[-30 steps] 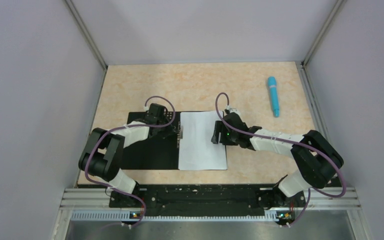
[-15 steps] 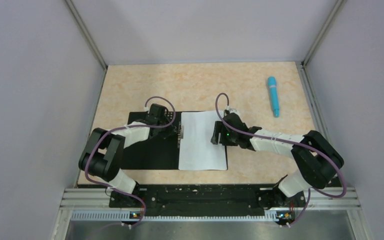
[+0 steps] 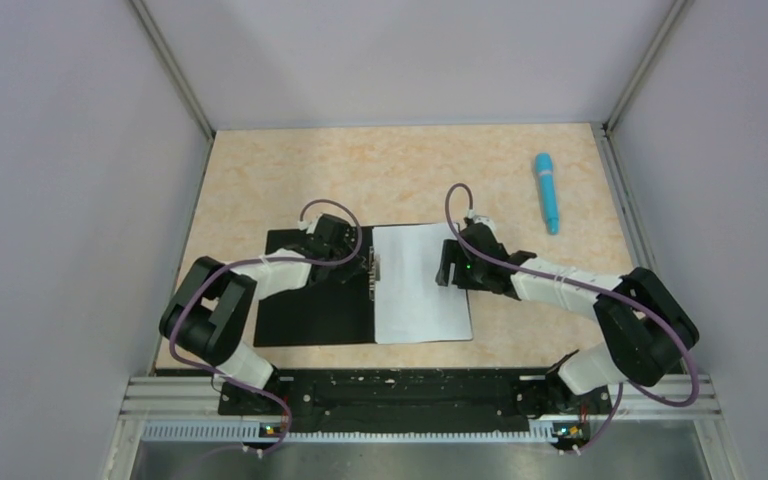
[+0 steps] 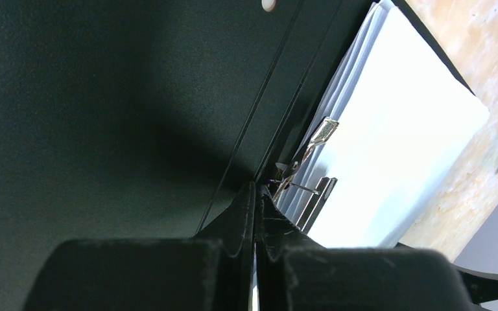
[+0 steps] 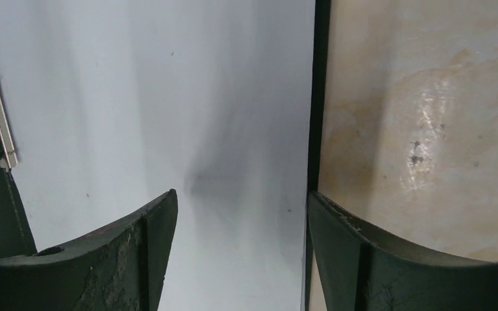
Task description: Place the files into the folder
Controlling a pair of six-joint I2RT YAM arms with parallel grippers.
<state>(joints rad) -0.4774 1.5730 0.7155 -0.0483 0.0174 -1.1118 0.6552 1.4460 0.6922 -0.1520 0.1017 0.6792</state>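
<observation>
The files [image 3: 422,285], a stack of white sheets, lay flat on the right half of the folder [image 3: 310,310], which was spread open with its black inside facing up near the front middle of the table [image 3: 410,170]. The sheets covered nearly all of that half; only a narrow black strip of it showed along their right edge. Their left edge sat against the spine, just beside a metal clip [image 3: 374,268] fixed there. The left half of the folder was bare. The left gripper [image 3: 360,262] rested low at the spine with its jaws pressed fully together; the tips were right at the wire part of the clip, and whether they pinched it could not be told. The right gripper [image 3: 448,268] hung over the right side of the sheets with its jaws spread wide and nothing between them; in the right wrist view one finger stood over the paper and the other over the table past the folder's edge. A blue pen [image 3: 547,192] lay well apart, at the far right of the table.
</observation>
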